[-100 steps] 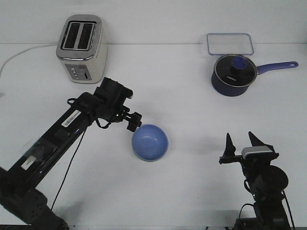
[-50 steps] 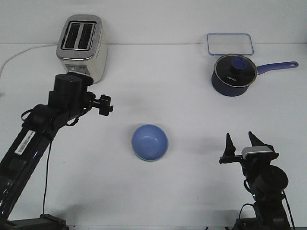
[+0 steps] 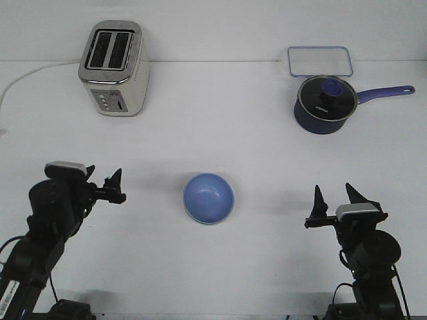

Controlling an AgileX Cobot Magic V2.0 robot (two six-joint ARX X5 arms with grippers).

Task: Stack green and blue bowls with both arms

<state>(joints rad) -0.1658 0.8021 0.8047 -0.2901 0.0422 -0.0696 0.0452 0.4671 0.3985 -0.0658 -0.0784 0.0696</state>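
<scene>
The blue bowl (image 3: 209,197) sits upright near the middle of the table. A thin pale edge shows under its near rim, so the green bowl seems to be nested beneath it, almost wholly hidden. My left gripper (image 3: 118,187) is open and empty, well to the left of the bowl and pointing toward the back of the table. To the right of the bowl, my right gripper (image 3: 333,198) is open with its two pointed fingers up and nothing between them. Neither gripper touches the bowl.
A silver toaster (image 3: 113,67) with a white cord stands at the back left. A dark navy saucepan (image 3: 325,103) with a glass lid and long handle is at the back right, and a clear lidded container (image 3: 319,60) lies behind it.
My left arm has pulled away from the blue bowl's left rim, swinging left and back toward the table's near edge. The bowl and the right arm have not moved.
</scene>
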